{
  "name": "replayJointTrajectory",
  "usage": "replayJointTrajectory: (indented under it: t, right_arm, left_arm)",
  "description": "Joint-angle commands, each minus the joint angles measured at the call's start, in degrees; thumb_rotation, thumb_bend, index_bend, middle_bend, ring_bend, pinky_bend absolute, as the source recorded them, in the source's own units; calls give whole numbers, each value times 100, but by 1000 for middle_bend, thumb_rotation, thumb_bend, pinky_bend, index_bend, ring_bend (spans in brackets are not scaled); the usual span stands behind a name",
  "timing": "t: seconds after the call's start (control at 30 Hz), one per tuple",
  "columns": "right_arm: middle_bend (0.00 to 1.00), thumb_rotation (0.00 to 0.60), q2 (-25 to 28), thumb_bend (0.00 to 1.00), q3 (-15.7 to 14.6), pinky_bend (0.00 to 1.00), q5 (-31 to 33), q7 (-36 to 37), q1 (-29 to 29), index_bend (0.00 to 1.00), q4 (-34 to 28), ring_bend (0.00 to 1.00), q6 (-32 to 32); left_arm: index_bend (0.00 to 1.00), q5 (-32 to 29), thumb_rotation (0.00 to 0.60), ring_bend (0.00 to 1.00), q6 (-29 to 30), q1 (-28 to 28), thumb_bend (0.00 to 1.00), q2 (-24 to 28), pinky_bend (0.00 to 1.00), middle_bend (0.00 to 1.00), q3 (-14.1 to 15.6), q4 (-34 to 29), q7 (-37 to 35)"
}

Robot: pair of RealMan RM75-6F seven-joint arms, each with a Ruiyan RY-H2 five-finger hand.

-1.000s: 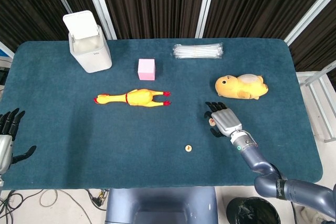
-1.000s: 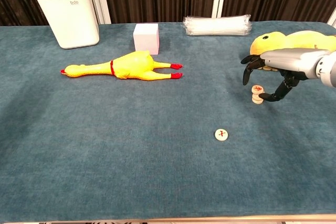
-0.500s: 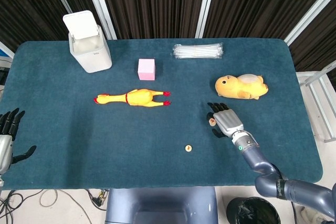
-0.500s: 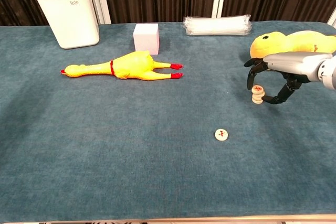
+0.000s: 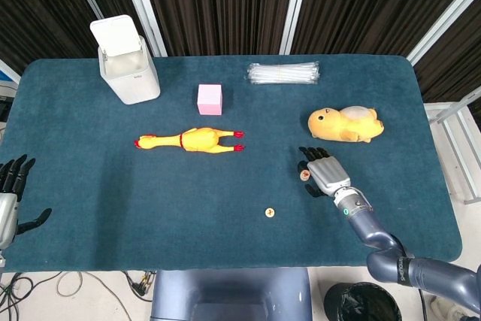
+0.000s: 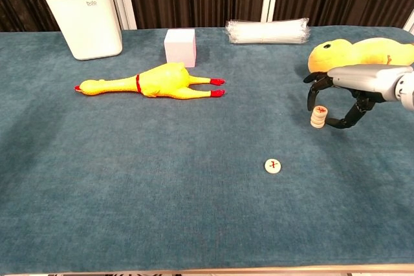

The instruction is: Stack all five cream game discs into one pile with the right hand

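Head view: the right hand [image 5: 323, 173] hovers over the dark teal cloth-covered surface [image 5: 113, 186], its dark fingers spread and curled loosely around a short pile of cream round game discs [image 5: 304, 174] without visibly clamping it. Just beyond sits a yellow plush animal toy [image 5: 346, 124]. A single loose cream disc with a red mark [image 5: 269, 213] lies apart, nearer the front edge. The left hand [image 5: 10, 199] rests at the far left edge, fingers spread, holding nothing. A yellow rubber chicken [image 5: 189, 140], a pink cube [image 5: 210, 99], a white lidded bin [image 5: 125, 60] and a bundle of clear plastic straws [image 5: 285, 73] lie further back.

Chest view: the pile [image 6: 317, 117] stands upright, apparently 3 or 4 discs high; the exact count is too small to tell. The right hand [image 6: 349, 92] arches over it, fingertips [image 6: 312, 98] touching the sides of the discs. The loose disc [image 6: 273, 166] lies flat in front of the pile.

To do this well, I judge the hand should lift straight up clear of the pile before travelling, so no finger tips it, then approach the loose disc from above and pinch its rim.
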Motion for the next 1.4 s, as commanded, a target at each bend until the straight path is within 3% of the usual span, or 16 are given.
replayJointTrajectory:
  t: [0.03,0.23,0.33,0.67,0.87,1.4]
  right_arm:
    - [0,600,-2,473,24,86,-26,29,7,381,-7,0,10]
    - [0,600,113,473,104,87,-113,19,30,376,-229,0,109]
    - [0,600,246,474,68,87,-167,-104,2,327,-468,0,202]
    - [0,600,532,473,-339,86,-604,-485,-310,287,-1353,0,659]
    - [0,600,174,466,-637,87,-930,-656,-470,287,-1299,0,803]
    - [0,600,-487,422,-544,86,-1146,-819,-453,286,-1092,0,896]
  left_arm:
    - [49,-1,600,0,0,0,170,-2,68,0,0,4,5]
    - [49,-8,600,0,-10,-5,169,-3,63,0,-3,5,4]
    - [49,-5,600,0,-16,-6,169,1,62,0,0,7,-9]
    - [49,4,600,0,-17,-7,169,7,62,0,3,7,-32]
    - [49,-1,600,0,-21,-7,169,5,62,0,4,11,-27]
    - [49,8,600,0,-43,-15,169,23,49,0,9,12,-87]
